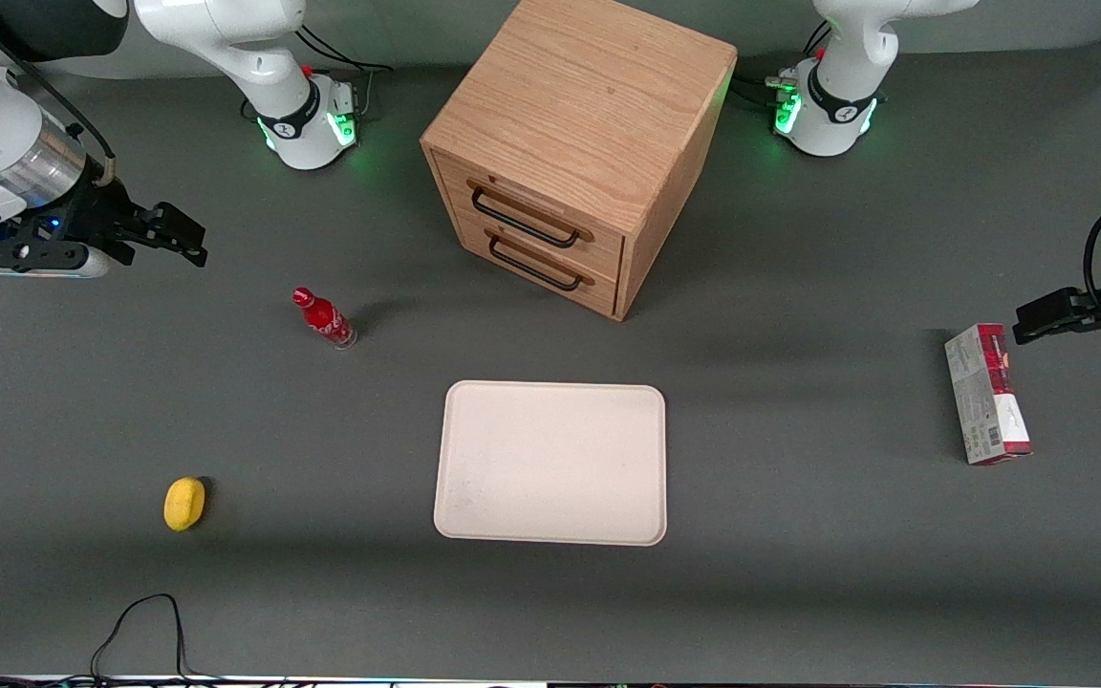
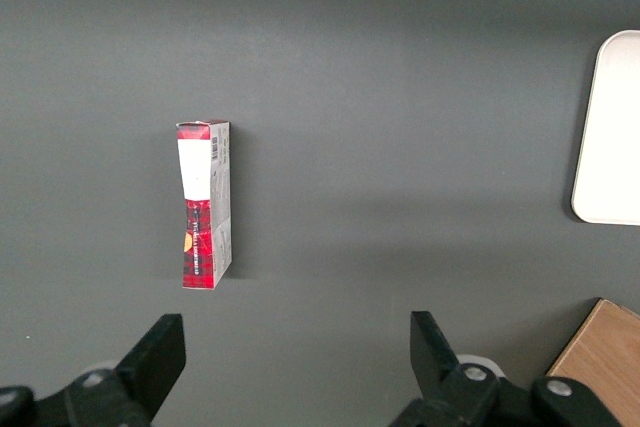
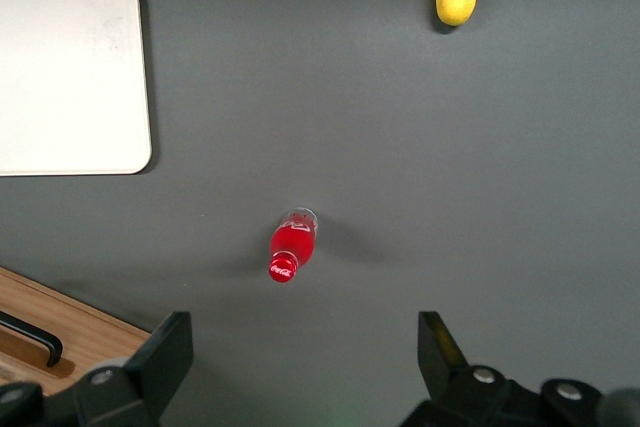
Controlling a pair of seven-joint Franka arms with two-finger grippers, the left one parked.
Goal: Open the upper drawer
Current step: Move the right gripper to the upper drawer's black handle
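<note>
one end effector [image 1: 168, 232] open above grey table [image 1: 799, 573]; upper drawer [image 1: 531, 215] closed.

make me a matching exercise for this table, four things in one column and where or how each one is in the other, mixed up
Things
1. upper drawer
2. bottle
3. lemon
4. gripper

Descriptions
A. open, in the air toward the working arm's end of the table, holding nothing
B. shut, flush with the cabinet front, above the lower drawer
C. yellow, nearest the front camera of the four
D. red, standing upright between the cabinet and the lemon

Pairs: 1-B, 2-D, 3-C, 4-A
</note>
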